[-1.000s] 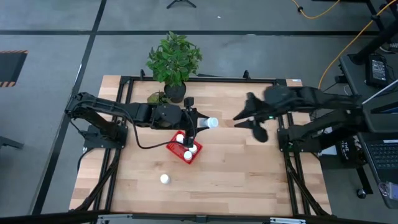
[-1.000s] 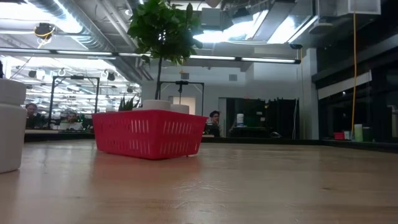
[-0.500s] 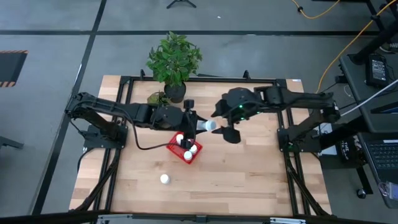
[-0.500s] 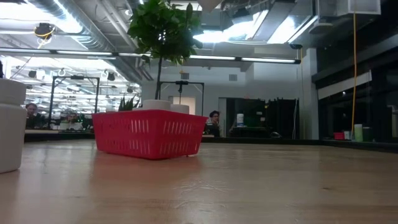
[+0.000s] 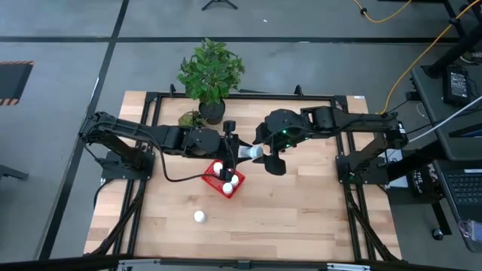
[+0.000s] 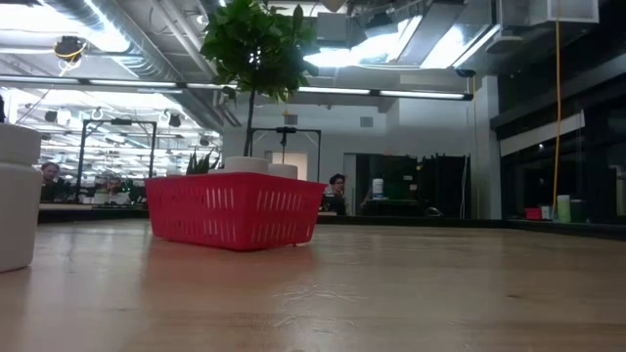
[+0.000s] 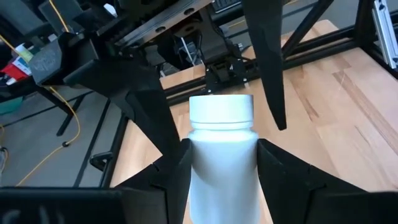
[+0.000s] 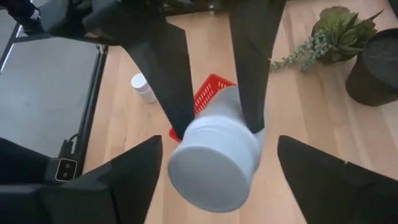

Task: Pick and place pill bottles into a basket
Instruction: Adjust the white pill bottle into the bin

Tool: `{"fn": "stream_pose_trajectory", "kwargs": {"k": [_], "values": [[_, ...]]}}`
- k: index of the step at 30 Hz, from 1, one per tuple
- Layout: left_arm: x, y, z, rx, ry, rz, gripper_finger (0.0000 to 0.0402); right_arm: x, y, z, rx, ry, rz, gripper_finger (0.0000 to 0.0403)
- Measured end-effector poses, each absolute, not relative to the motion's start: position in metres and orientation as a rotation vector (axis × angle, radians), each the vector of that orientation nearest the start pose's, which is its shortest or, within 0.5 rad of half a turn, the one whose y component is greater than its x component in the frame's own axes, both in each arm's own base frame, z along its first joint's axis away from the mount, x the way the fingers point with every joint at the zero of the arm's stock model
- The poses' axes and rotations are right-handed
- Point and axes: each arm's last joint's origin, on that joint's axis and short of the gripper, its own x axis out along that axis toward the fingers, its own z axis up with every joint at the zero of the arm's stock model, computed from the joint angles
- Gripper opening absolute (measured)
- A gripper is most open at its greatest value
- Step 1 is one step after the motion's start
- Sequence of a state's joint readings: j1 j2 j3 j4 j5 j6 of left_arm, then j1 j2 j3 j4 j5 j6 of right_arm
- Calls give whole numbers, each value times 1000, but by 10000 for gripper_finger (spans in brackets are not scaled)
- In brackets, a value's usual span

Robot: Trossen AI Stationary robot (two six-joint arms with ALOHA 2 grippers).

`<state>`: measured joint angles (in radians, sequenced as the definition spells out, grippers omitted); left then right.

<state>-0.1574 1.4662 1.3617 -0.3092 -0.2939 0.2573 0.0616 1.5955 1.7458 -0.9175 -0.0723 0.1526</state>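
Note:
My left gripper (image 5: 239, 153) is shut on a white pill bottle (image 7: 222, 155), held high in the air, beyond and to the right of the red basket (image 5: 224, 181). My right gripper (image 5: 266, 153) stands open at the bottle's cap end. Its fingers (image 8: 127, 180) flank the cap (image 8: 211, 165) without touching it. Other pill bottles (image 5: 232, 179) stand in the basket. One loose pill bottle (image 5: 199, 217) stands on its base on the table nearer the front edge, and shows large at the picture's left edge in the low view (image 6: 18, 196). My left gripper pinches the bottle's body (image 7: 222, 180) below the cap between its two fingers (image 7: 177, 171). The fingers come roughly level from the table's left and lie along the bottle. The bottle is lifted clear, and its cap (image 7: 221, 109) points toward the table's right and my right gripper.
A leafy plant in a black pot (image 5: 212, 111) stands at the table's far edge, with a small succulent (image 5: 192, 119) beside it. Bare wood lies to the right of the basket and along the front (image 5: 301, 211). The basket rests flat on the table (image 6: 235, 210).
My right gripper has travelled toward the table's left, from over the right half of the table up to the cap of the bottle in my left gripper, and its fingers now flank that cap. My left gripper and the bottle have stayed in place.

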Motion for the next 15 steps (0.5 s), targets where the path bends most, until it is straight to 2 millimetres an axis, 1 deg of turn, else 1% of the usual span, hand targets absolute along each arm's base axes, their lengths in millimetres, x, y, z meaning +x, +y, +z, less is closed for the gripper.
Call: {"fn": "stream_pose_trajectory", "kwargs": {"k": [4, 10, 15], "values": [[327, -43, 362, 346, 419, 82, 161, 329, 22, 397, 152, 770, 68, 271], [327, -43, 362, 335, 418, 90, 161, 329, 22, 397, 169, 770, 48, 171], [327, -43, 362, 344, 416, 96, 161, 329, 23, 397, 172, 773, 54, 169]]}}
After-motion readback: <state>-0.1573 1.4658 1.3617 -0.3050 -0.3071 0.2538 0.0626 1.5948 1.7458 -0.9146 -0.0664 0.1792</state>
